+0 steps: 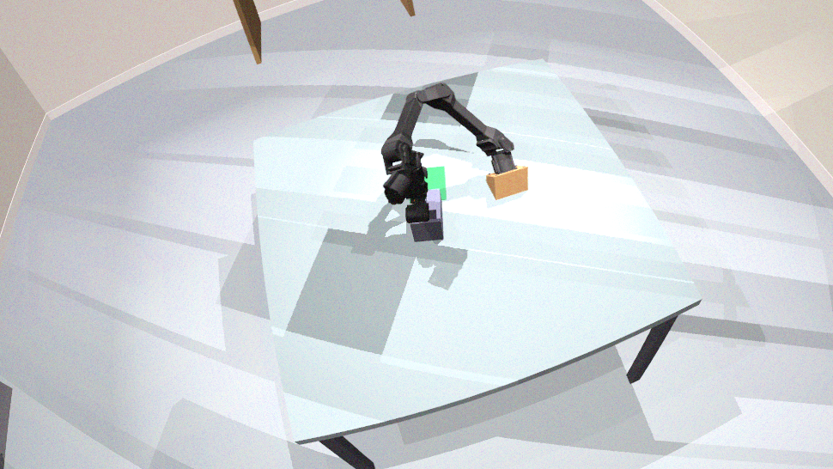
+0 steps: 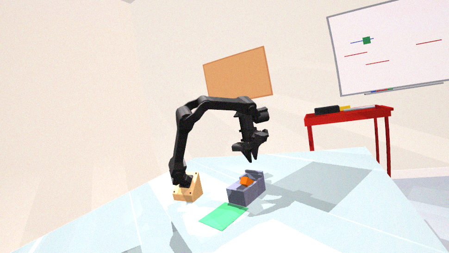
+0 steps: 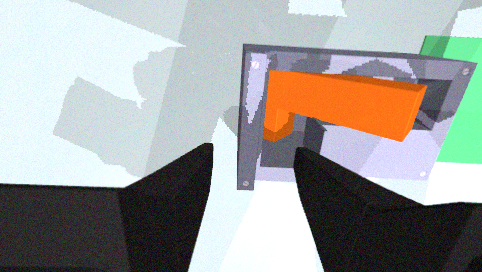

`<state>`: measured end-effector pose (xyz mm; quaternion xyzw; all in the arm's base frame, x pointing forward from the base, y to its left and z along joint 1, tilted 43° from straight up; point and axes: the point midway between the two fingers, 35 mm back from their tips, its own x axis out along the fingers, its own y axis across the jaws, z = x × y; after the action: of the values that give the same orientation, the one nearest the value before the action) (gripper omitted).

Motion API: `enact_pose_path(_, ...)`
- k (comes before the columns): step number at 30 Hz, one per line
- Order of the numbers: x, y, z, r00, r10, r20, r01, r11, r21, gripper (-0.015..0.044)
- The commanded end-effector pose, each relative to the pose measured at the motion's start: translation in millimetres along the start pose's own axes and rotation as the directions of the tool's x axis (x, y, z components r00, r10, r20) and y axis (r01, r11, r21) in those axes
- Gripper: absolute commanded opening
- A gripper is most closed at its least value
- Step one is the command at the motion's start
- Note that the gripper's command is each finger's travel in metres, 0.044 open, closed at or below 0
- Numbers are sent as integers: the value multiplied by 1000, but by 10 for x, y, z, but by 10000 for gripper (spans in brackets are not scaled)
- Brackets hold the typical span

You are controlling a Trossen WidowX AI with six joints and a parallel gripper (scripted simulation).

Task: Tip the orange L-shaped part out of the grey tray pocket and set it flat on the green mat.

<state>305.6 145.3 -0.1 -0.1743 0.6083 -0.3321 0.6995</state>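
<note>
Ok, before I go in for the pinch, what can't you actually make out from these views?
- Top view: the orange part is hidden; the gripper covers most of the tray.
- Exterior view: only the orange part's raised end shows; the tray wall hides the rest.
- Wrist view: the green mat is cut off by the frame's right edge.

The place looks like a lab or classroom. A whiteboard (image 2: 392, 47) with drawn lines and a marker ledge hangs on the far right wall, above a red table (image 2: 348, 114) holding an eraser and pens. A plain orange board (image 2: 237, 74) hangs on the beige wall. The arm (image 2: 204, 110) is bolted to a wooden block (image 2: 188, 188) on a pale table (image 1: 524, 291).
</note>
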Motion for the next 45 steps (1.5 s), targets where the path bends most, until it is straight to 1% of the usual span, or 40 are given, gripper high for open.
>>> enact_pose_path(1, -130, -44, -10, 1000, 0, -6, 0, 1000, 8, 180)
enact_pose_path(3, -91, -16, 1, 1000, 6, 6, -6, 1000, 2, 180)
enact_pose_path(26, -91, -16, 1, 1000, 6, 6, -6, 1000, 2, 180)
enact_pose_path(28, -94, -38, 6, 1000, 6, 5, -6, 999, -42, 233)
enact_pose_path(30, -99, -88, 17, 1000, 6, 5, -5, 990, -141, 280)
enact_pose_path(31, -102, -124, 24, 1000, 5, 4, -4, 977, -212, 280)
enact_pose_path(34, -113, -261, 50, 1000, 4, 2, -2, 884, -467, 280)
enact_pose_path(37, -120, -402, 70, 1000, 2, 0, -2, 720, -694, 280)
enact_pose_path(41, -126, -590, 88, 1000, 0, -3, -2, 415, -910, 280)
enact_pose_path(44, -127, -730, 94, 1000, -2, -5, -5, 147, -989, 280)
enact_pose_path(45, -127, -760, 95, 1000, -3, -5, -5, 86, -996, 280)
